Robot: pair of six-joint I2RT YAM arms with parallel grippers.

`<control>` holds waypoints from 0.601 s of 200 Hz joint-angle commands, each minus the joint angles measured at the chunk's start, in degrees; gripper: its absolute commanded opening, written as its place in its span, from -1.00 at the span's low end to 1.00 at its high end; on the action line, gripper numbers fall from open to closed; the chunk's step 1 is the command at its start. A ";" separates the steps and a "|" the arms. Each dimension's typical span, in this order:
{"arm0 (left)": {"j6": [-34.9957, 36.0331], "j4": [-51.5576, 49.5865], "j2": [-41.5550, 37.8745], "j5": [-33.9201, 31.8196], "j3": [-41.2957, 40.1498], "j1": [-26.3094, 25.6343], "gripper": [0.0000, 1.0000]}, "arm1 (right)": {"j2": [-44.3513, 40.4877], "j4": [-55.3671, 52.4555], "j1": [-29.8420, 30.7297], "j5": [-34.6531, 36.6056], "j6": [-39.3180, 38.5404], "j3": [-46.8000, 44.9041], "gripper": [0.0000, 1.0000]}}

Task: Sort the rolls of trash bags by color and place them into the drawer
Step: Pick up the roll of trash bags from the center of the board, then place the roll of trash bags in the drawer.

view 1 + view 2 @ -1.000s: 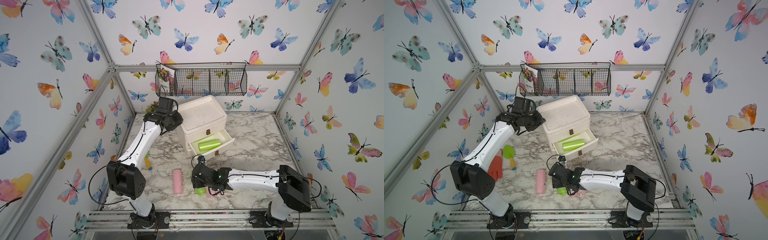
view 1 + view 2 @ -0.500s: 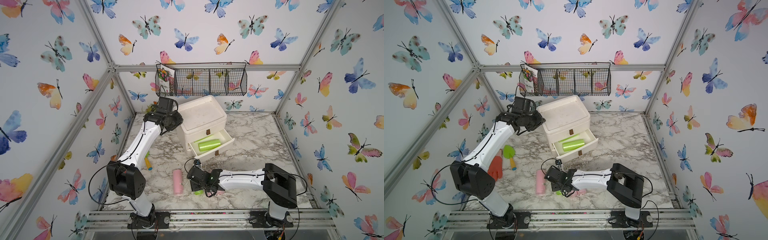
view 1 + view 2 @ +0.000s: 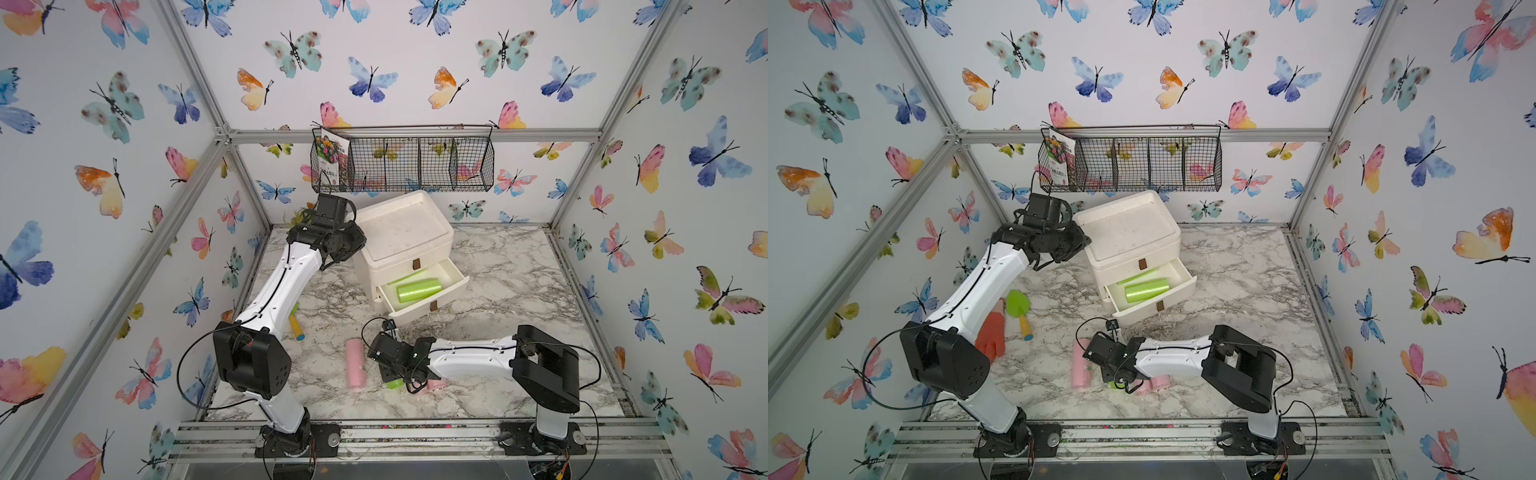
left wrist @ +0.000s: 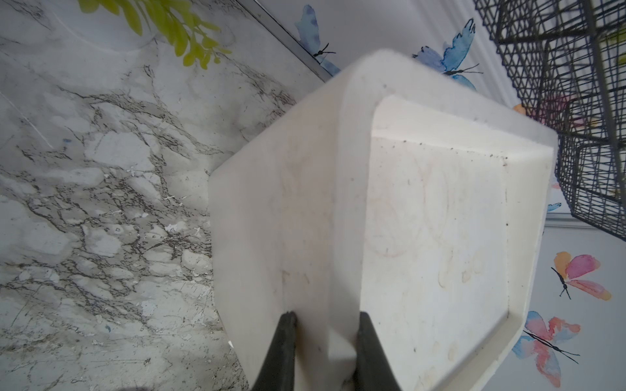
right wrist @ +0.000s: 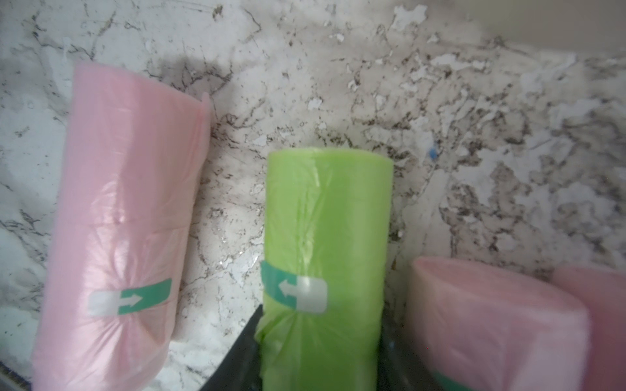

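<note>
Marble tabletop, both top views: the right hand has slid toward 9 o'clock over a light green plastic roll of trash bags. The white open drawer, at its 1 o'clock, already holds green rolls.

Left wrist: the left hand is clenched on the white cabinet rim.

Right wrist: the fingers have narrowed onto that roll's sides, so lifting likely comes next.
</note>
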 commanded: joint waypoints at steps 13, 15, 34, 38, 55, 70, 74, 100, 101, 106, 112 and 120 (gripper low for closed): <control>-4.60 8.48 -0.58 3.65 0.13 0.42 -0.91 | -6.17 -3.65 0.30 -2.70 -1.71 3.18 -0.20; -4.60 8.52 -0.48 3.70 0.15 0.45 -0.91 | -6.75 -3.48 0.32 -3.22 -2.16 3.36 -0.20; -4.47 8.33 -0.07 4.05 0.49 0.49 -0.91 | -11.75 -3.27 0.35 -10.07 -7.11 5.54 -0.20; -4.38 8.15 -0.02 4.09 0.62 0.49 -0.91 | -12.97 -3.31 0.35 -11.33 -8.24 5.83 -0.20; -4.16 7.97 -0.13 3.67 0.77 0.52 -0.91 | -18.12 -6.96 0.27 -12.92 -10.49 7.67 -0.19; -4.25 8.26 -0.23 3.74 0.52 0.51 -0.91 | -22.06 -8.95 0.18 -11.91 -10.69 8.61 -0.18; -4.32 8.35 -0.19 3.83 0.51 0.49 -0.91 | -23.21 -9.18 0.18 -11.20 -10.58 8.63 -0.17; -4.77 8.79 -0.43 4.16 -0.28 0.53 -0.91 | -30.43 -6.49 -1.30 -6.20 -7.25 6.90 -0.16; -4.77 8.79 -0.44 4.13 -0.28 0.51 -0.91 | -30.62 -6.26 -1.40 -6.03 -6.99 6.76 -0.16; -4.86 8.87 -0.52 4.10 -0.37 0.49 -0.91 | -31.85 -5.14 -1.84 -5.03 -5.90 5.98 -0.16; -4.86 8.90 -0.66 4.18 -0.54 0.49 -0.91 | -33.08 -3.69 -2.62 -3.87 -4.40 4.87 -0.15; -4.87 8.88 -0.71 4.20 -0.39 0.49 -0.91 | -34.67 -1.67 -3.73 -2.33 -2.29 3.28 -0.14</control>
